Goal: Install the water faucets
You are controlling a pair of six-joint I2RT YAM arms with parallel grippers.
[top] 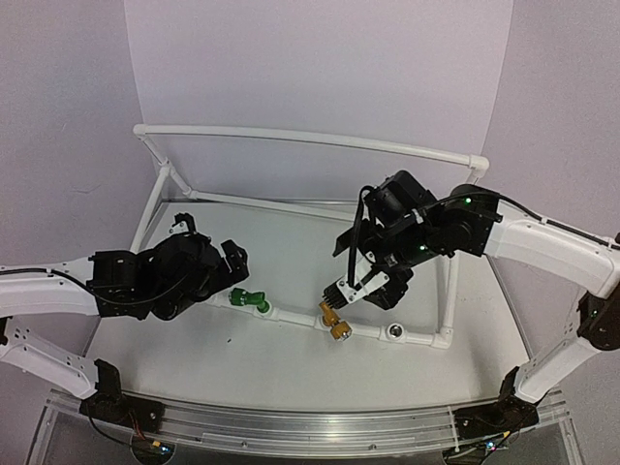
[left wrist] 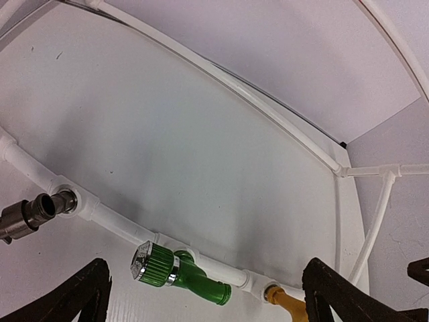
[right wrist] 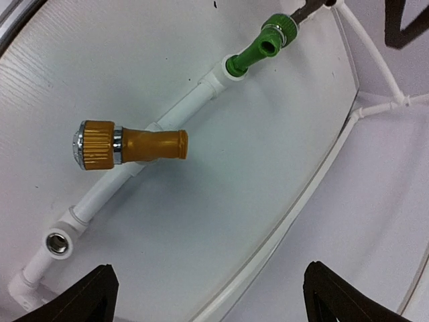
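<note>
The green faucet and the brass-gold faucet sit in sockets on the front rail of the white pipe frame. One socket to the right of them is empty. My left gripper is open and empty, just behind and left of the green faucet. The left wrist view shows the dark grey faucet fitted in the leftmost socket; the left arm hides it from the top view. My right gripper is open and empty above the gold faucet; the empty socket lies beside it.
The pipe frame's raised back rail and side rails fence in the white table surface. An aluminium rail runs along the near edge between the arm bases.
</note>
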